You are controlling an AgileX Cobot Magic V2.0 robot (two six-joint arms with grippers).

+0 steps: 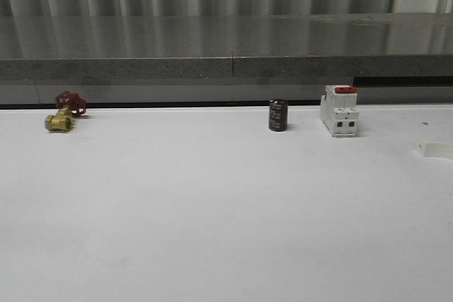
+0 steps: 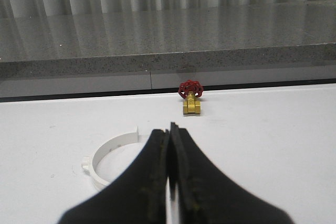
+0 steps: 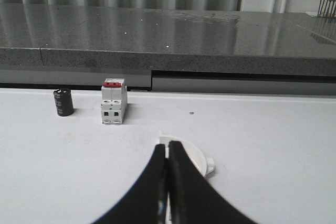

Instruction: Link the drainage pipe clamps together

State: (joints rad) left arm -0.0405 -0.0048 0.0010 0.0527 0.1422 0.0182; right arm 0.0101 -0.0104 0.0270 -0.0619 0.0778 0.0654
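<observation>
One white drainage pipe clamp [image 2: 113,145] lies flat on the white table, a half-ring with small tabs. It sits just beside my left gripper [image 2: 170,128], whose black fingers hide part of its arc. That gripper is shut with nothing between its jaws. The other clamp half [image 3: 197,157] lies directly behind my right gripper [image 3: 167,146], which is also shut and empty. The fingers cover most of this clamp; an end tab and a mid-arc tab stay visible. A white piece [image 1: 435,149] at the right edge of the front view looks like this same clamp.
A brass valve with a red handwheel [image 1: 62,112] stands at the back left. A black cylinder [image 1: 277,115] and a white breaker with a red switch [image 1: 339,110] stand at the back right. A grey stone ledge [image 1: 226,54] runs behind the table.
</observation>
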